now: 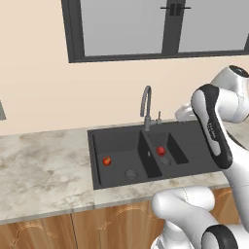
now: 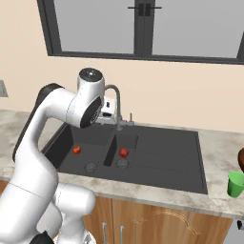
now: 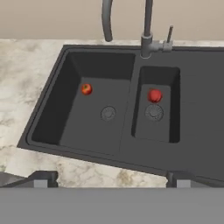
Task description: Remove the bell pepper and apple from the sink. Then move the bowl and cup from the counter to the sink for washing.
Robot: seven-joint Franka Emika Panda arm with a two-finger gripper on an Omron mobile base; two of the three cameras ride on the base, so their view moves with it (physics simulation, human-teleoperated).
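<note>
With its jaws spread wide above the sink (image 3: 52, 127), the gripper (image 3: 109, 181) faced a small, firm, smooth bell pepper (image 3: 154, 95) beside the small basin's drain, likely best pinched across its middle.

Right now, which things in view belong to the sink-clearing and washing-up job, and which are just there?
Job:
- apple, large basin
- bell pepper, small basin
- sink
- green cup, on counter
- bowl, at the picture's edge
- claw, open

Just there:
- faucet
- window
</note>
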